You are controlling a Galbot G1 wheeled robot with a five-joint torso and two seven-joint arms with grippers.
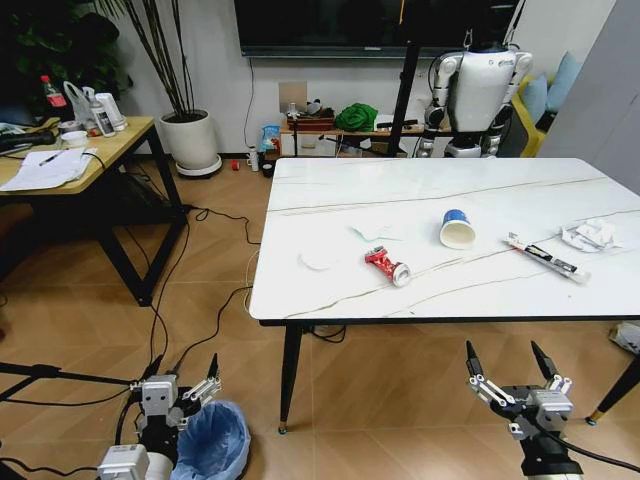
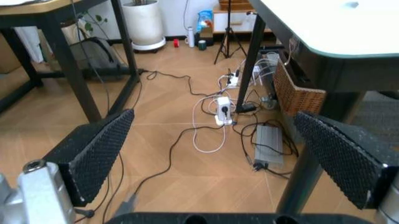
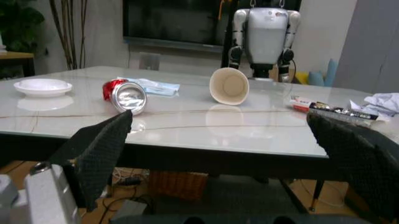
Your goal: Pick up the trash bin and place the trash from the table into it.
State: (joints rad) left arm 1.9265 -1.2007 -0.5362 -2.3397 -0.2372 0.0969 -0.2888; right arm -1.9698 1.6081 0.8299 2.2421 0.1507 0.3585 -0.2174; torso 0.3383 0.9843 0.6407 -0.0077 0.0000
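Table (image 1: 330,195) holds can (image 1: 387,265), cup (image 1: 457,229), wrapper (image 1: 545,257), paper (image 1: 590,235); bin (image 1: 213,440) on floor beside left gripper (image 1: 183,384), jaws apart for pickup; right gripper (image 1: 507,362) open, waiting.

The bin (image 1: 212,441) sits on the wood floor off the table's (image 1: 330,195) near left corner, beside its black leg; a crinkly light-blue bag is folded over its rim. The table is a white marble-look slab with thin brown veins and a dark edge.

On it, the crushed red can (image 1: 387,265) lies on its side near the front edge, silver end (image 3: 128,97) facing outward. Behind it to the right, the white cup (image 1: 457,229) with a blue band lies tipped over, mouth toward the front. Left of the can rests a flat white disc (image 1: 318,262). Right of the cup lies the long thin wrapper (image 1: 546,257), slanted, then crumpled white paper (image 1: 591,236) near the right edge.
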